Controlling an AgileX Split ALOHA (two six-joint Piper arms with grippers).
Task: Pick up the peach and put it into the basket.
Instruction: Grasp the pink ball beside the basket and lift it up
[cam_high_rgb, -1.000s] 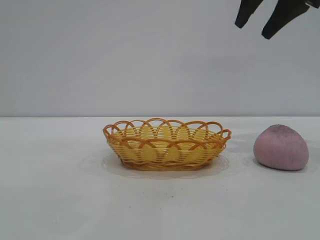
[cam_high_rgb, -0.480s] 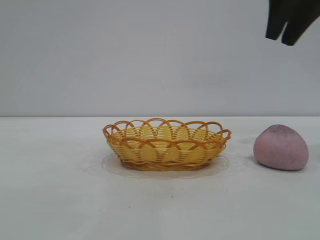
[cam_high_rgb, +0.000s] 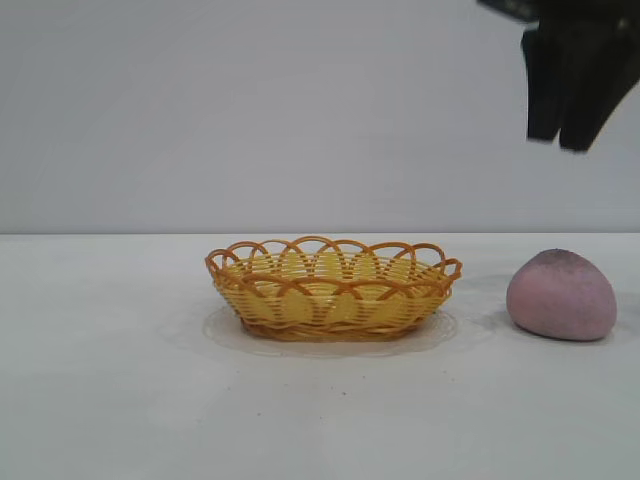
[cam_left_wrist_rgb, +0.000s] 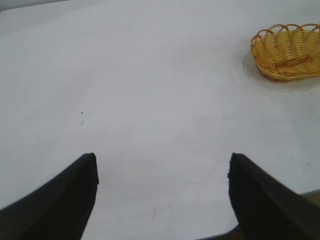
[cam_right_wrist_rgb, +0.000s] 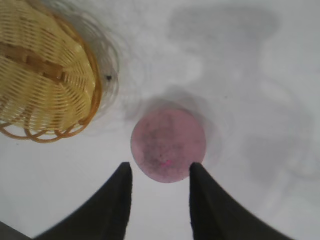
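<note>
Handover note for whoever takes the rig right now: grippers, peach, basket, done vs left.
Right gripper: in the air above the peach, pointing down, jaws parted with nothing between them.
Left gripper: parked off to the side over bare table, jaws open, nothing held.
Peach: sits on the table to the right of the basket, apart from it, untouched.
Basket: holds nothing.
Done: right gripper lined up over the peach.
Left: descend, grasp the peach, lift it, carry it over the basket, release.
</note>
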